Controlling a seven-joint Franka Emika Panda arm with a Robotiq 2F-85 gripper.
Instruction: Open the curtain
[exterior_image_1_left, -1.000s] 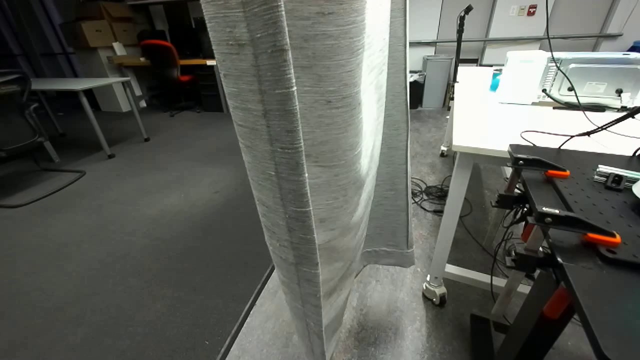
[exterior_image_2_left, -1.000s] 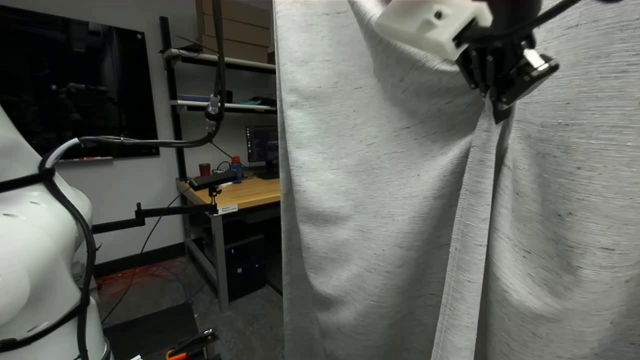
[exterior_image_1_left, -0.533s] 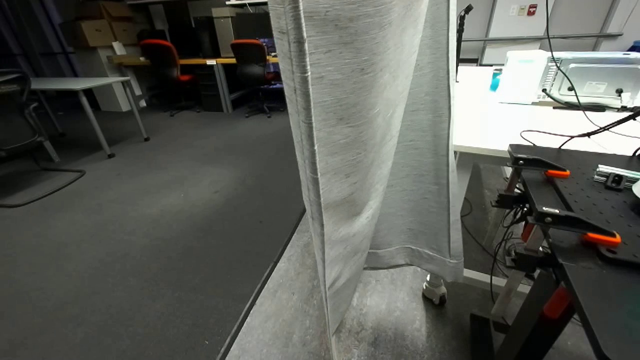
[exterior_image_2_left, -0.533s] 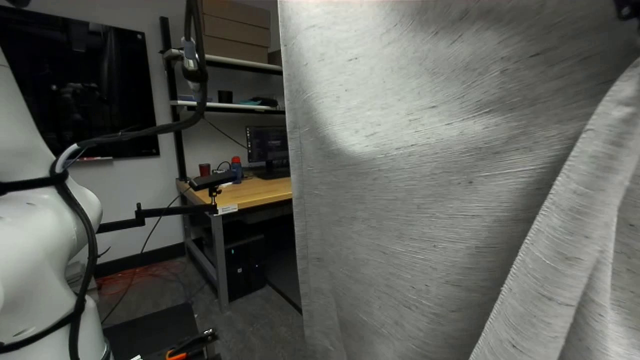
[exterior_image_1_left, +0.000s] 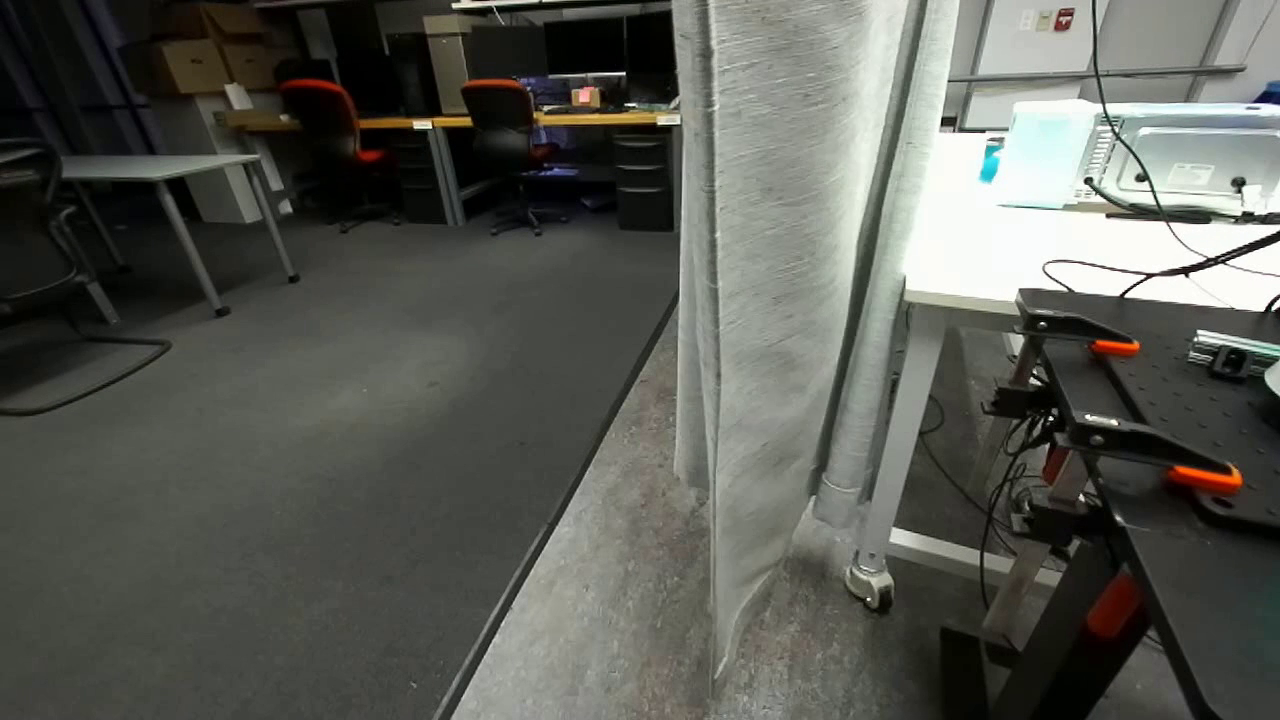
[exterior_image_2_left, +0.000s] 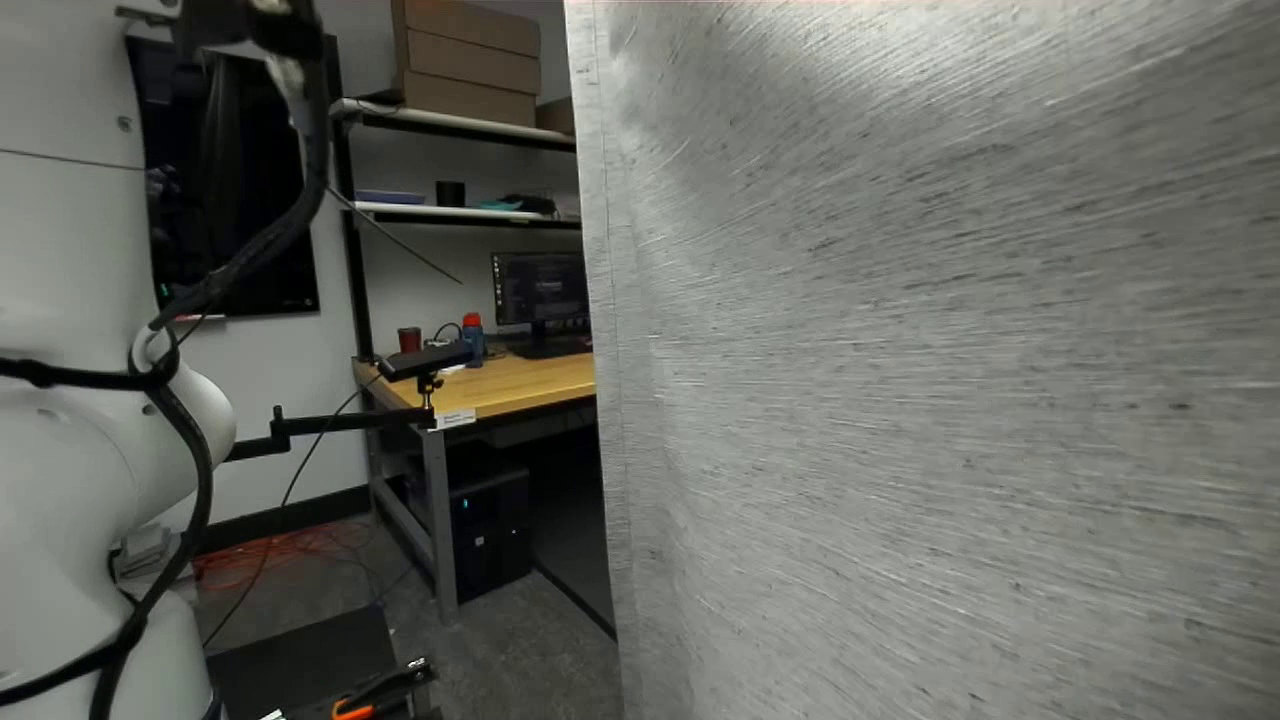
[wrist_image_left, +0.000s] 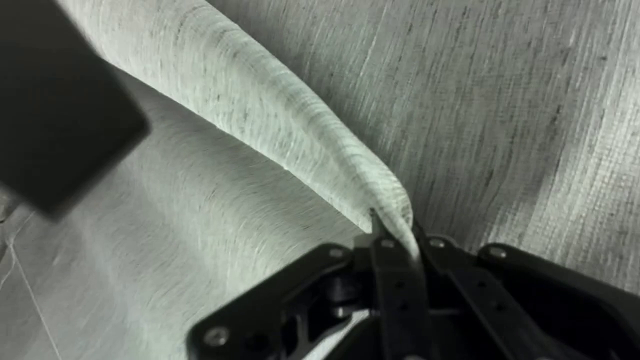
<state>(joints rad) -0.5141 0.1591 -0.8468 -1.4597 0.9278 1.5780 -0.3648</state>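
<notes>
The light grey-white curtain (exterior_image_1_left: 790, 260) hangs in vertical folds in an exterior view, its lower edge near the floor and its right side against the white table. In an exterior view the curtain (exterior_image_2_left: 930, 350) fills the right half, pulled into slanting tension lines. In the wrist view my gripper (wrist_image_left: 396, 225) is shut on a bunched fold of the curtain (wrist_image_left: 280, 110), which runs from the fingers to the upper left. More curtain cloth lies on both sides of the fold. The gripper is out of view in both exterior views.
A white table (exterior_image_1_left: 950, 260) on casters stands right of the curtain. A black stand (exterior_image_1_left: 1190, 530) with orange-tipped clamps is in front of it. The white arm (exterior_image_2_left: 80, 500) with a strapped cable is at left, near a wooden desk (exterior_image_2_left: 540, 385). Carpet (exterior_image_1_left: 380, 450) lies left of the curtain.
The curtain has shifted right in an exterior view, uncovering the desk, chair and drawers behind. My gripper, shut on the cloth, has moved right and out of an exterior view. The arm has turned.
</notes>
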